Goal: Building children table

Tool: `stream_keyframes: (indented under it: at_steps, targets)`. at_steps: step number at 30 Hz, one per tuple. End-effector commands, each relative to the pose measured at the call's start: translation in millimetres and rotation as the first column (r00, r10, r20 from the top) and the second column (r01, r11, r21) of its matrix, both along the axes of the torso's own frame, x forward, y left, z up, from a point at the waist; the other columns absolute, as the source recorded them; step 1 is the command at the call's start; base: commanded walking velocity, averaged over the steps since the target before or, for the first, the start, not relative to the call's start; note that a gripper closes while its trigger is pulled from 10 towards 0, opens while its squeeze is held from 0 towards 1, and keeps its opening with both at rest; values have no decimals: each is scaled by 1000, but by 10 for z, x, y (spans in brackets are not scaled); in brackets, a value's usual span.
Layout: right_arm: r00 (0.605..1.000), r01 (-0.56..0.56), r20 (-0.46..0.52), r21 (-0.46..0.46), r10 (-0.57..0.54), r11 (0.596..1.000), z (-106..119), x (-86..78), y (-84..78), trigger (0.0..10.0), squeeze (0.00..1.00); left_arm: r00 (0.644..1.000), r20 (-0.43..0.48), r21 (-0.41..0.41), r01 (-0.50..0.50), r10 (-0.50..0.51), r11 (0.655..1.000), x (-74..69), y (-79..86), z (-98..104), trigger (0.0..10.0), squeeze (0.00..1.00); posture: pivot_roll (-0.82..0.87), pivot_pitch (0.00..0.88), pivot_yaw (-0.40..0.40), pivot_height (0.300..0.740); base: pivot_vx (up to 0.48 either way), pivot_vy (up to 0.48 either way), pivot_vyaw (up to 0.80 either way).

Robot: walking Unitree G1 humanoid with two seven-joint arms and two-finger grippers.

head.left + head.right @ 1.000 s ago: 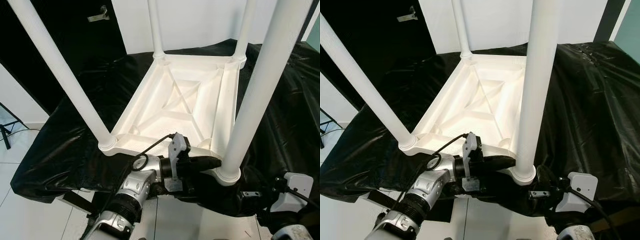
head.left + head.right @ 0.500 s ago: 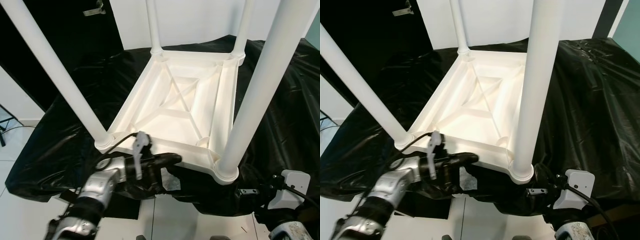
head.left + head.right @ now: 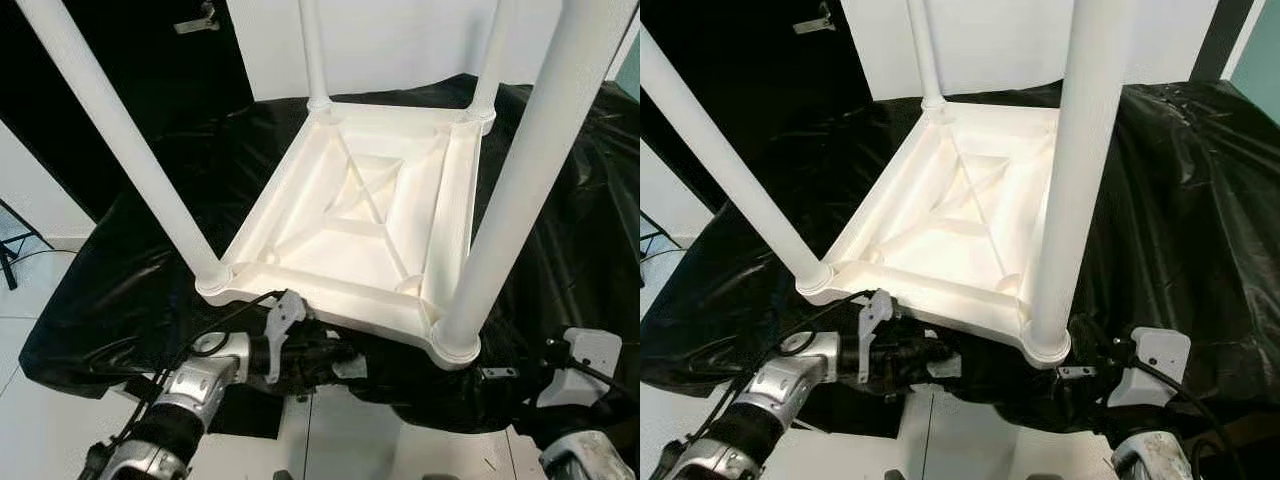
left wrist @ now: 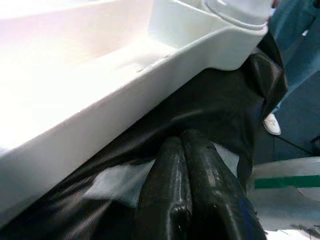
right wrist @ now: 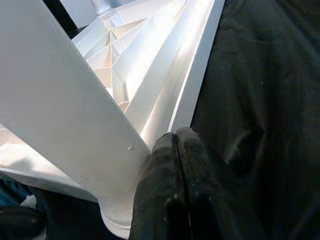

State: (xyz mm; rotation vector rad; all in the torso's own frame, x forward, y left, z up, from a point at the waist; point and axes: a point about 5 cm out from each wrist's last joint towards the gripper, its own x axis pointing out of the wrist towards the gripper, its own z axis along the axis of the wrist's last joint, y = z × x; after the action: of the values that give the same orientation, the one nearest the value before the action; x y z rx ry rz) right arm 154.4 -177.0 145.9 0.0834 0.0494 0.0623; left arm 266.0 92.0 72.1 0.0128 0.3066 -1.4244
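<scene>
The white children's table point(image 3: 365, 215) lies upside down on a bench draped in black sheeting point(image 3: 150, 270), its ribbed underside facing up and four white legs rising from the corner sockets. The near rim of the tabletop point(image 3: 330, 300) runs close to the bench's near edge, where the sheeting folds down toward the white tiled floor point(image 3: 40, 420); the near-right leg point(image 3: 510, 190) stands in its socket at roughly 4 o'clock of the tabletop centre, the near-left leg point(image 3: 130, 150) at roughly 8 o'clock. Open sheeting extends at 3 o'clock and 9 o'clock of the table, and a white wall point(image 3: 400, 40) closes the far side at 12 o'clock. The left pincer point(image 4: 187, 137) sits just below the near rim, at 6 o'clock of the tabletop, its two black fingers pressed together with nothing between them; in the left wrist view the fingertips point at the sheeting under the rim, beside a pale patch point(image 4: 117, 182) on the covering. The right pincer point(image 5: 175, 137) is at about 5 o'clock of the table, beside the base of the near-right leg; its fingers are likewise closed flat against each other and grip nothing, with the tips close to the table's side rail. The silver right arm point(image 3: 580, 420) shows low at the near-right edge of the bench.
</scene>
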Motion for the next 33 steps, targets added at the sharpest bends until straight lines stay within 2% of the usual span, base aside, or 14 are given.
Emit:
stream_keyframes:
  at_steps: [1,3,7,8,9,10,12,16,19,23,25,33]
  targets:
    - [1000,-3,-16,7,3,1000,-27,3,3,10000,0,992,-36,6,122,-122,993,-103,-79,-100,10000,0,-262,31,72,740,0,0,0]
    - [1000,-3,-14,5,3,1000,-18,1,4,10000,0,996,-6,-57,84,-85,995,-45,-217,-32,10000,0,-264,30,72,740,0,0,0]
    - [1000,-8,-15,7,8,1000,-13,-7,16,10000,0,998,13,-99,70,-69,993,-12,-347,15,10000,0,-267,31,70,740,0,0,0]
    - [1000,-8,-15,7,8,1000,-13,-7,16,10000,0,998,13,-99,70,-69,993,-12,-347,15,10000,0,-267,31,70,740,0,0,0]
    - [1000,-13,-19,8,13,1000,-14,-23,29,10000,0,998,32,-107,63,-60,992,6,-435,23,10000,0,-270,35,73,740,0,0,0]
    - [1000,-13,-19,8,13,1000,-14,-23,29,10000,0,998,32,-107,63,-60,992,6,-435,23,10000,0,-270,35,73,740,0,0,0]
    - [999,-17,-28,7,17,1000,-18,-63,43,10000,0,998,53,-120,52,-45,991,32,-556,26,10000,0,-274,38,77,740,0,0,0]
    - [999,-12,-36,-13,12,1000,-21,-130,56,10000,0,997,69,-122,35,-26,992,51,-630,20,10000,0,-278,43,83,740,0,0,0]
    - [1000,23,7,-93,-22,995,42,-200,76,10000,0,995,102,-112,-7,18,994,92,-713,23,10000,0,-291,51,96,740,0,0,0]
    - [999,31,47,-117,-25,993,101,-181,93,10000,0,992,119,-110,-23,36,994,117,-759,44,10000,0,-296,53,102,740,0,0,0]
    - [997,1,75,-112,8,994,146,-111,113,10000,0,989,139,-133,-35,54,990,155,-845,102,10000,0,-298,52,104,740,0,0,0]
    - [995,-84,52,-98,89,992,100,-45,184,10000,0,985,161,-184,-34,64,982,151,-999,176,10000,0,-283,44,100,740,0,0,0]
